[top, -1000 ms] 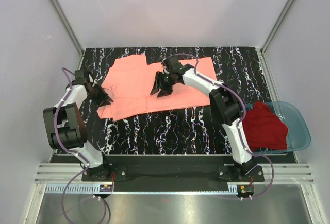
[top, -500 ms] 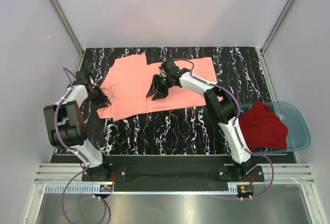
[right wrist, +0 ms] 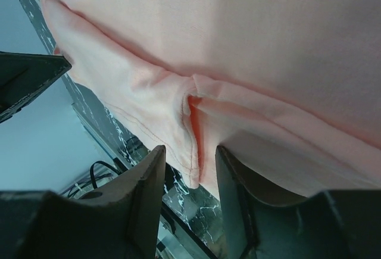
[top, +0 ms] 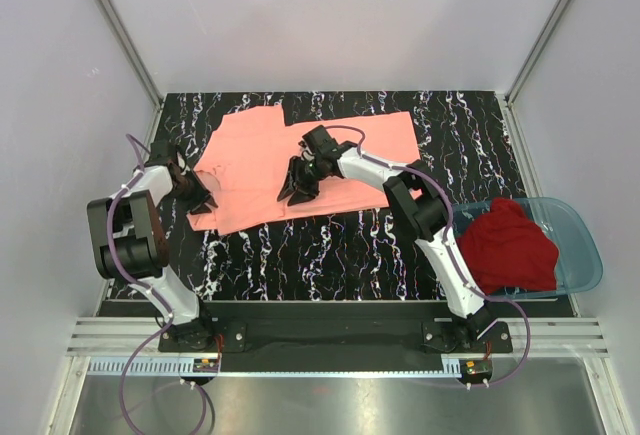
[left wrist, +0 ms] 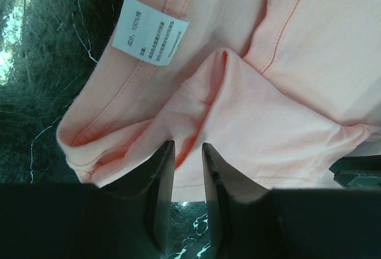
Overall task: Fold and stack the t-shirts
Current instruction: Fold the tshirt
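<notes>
The salmon-pink t-shirt (top: 270, 155) lies spread on the black marbled table (top: 350, 235). Its white label (left wrist: 150, 31) shows in the left wrist view. My left gripper (top: 198, 191) is at the shirt's left edge by the neck, jaws nearly together around but not yet gripping a raised fold of the pink cloth (left wrist: 196, 110). My right gripper (top: 293, 189) is over the shirt's near edge, jaws apart, with a ridge of the pink cloth (right wrist: 193, 128) between the fingers. The dark red t-shirt (top: 510, 245) lies crumpled at the right.
The dark red shirt sits in a translucent blue basin (top: 585, 245) at the table's right edge. Grey walls and metal frame posts close in the table on three sides. The arm bases stand on a rail at the near edge.
My right gripper has slid left and toward me across the pink shirt to its near edge. My left gripper has barely shifted at the shirt's left edge. The shirt's outline has hardly changed.
</notes>
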You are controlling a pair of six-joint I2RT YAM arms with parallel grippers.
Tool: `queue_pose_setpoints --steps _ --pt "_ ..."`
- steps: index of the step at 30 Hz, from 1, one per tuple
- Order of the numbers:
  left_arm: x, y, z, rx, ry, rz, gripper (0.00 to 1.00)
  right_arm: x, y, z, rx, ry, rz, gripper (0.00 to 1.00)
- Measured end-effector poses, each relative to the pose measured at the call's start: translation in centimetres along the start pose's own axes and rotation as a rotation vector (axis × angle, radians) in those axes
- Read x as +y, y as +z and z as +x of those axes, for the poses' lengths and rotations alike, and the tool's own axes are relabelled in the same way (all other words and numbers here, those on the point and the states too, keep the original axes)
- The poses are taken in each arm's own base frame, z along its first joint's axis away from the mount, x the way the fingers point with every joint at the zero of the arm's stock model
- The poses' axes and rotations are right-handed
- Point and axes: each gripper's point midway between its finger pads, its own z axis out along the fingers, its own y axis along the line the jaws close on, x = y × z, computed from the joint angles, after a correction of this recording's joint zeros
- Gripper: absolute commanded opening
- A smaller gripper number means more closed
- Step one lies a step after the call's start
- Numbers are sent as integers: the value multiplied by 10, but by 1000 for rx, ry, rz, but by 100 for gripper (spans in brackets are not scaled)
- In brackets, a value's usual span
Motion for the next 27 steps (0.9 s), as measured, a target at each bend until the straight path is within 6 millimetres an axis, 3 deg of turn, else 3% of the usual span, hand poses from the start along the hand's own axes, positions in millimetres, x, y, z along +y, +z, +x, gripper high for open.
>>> queue_pose_setpoints --steps 7,27 --pt "1 14 4 34 -6 9 31 2 1 -2 -4 4 -5 43" --pt "-9 16 -2 31 -10 48 27 16 8 -19 -36 2 -43 25"
